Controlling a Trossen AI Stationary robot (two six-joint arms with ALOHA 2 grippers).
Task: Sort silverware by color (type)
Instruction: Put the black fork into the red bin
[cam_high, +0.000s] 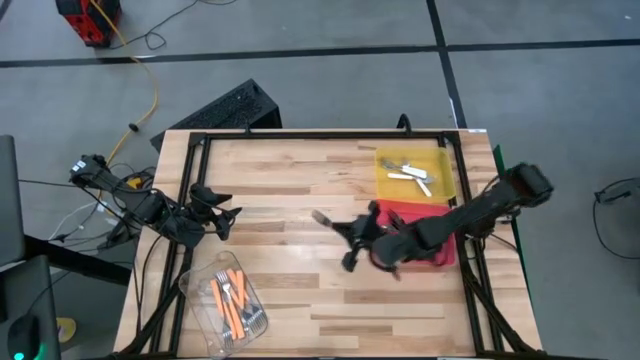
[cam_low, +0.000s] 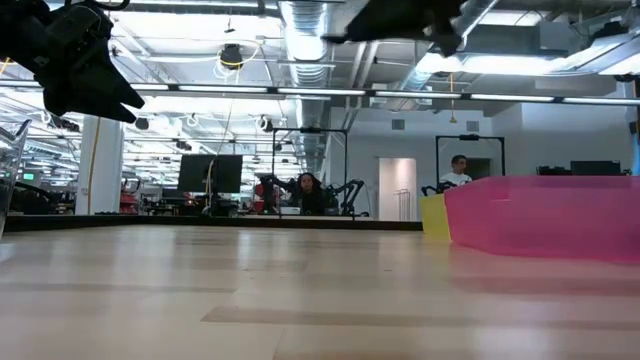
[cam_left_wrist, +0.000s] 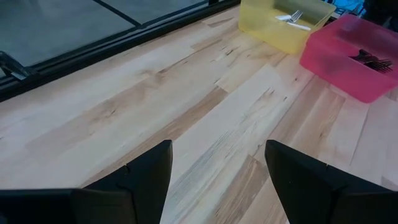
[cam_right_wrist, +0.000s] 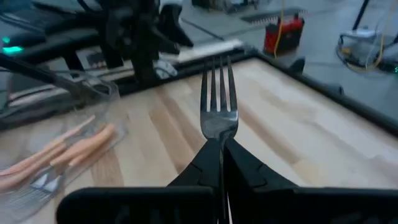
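Metal-tined fork (cam_right_wrist: 217, 106) in right gripper (cam_right_wrist: 219, 152)

We're looking at a robotics lab, an open industrial hall rather than any home or kitchen. Overhead run exposed silver ducts (cam_low: 310, 25), pipes and long strip lights (cam_low: 250, 92) under a bare ceiling. The wooden tabletop (cam_high: 300, 190) sits inside a black metal frame (cam_high: 300, 134) on a grey concrete floor (cam_high: 300, 30) marked with dark lines. Cables trail across that floor, a yellow cord (cam_high: 150, 85) snaking to a red device (cam_high: 88, 20). Far behind, two people (cam_low: 308, 190) sit at workstations among monitors (cam_low: 210, 172), and further dark rigs on stands (cam_low: 470, 150) fill the room's depth.
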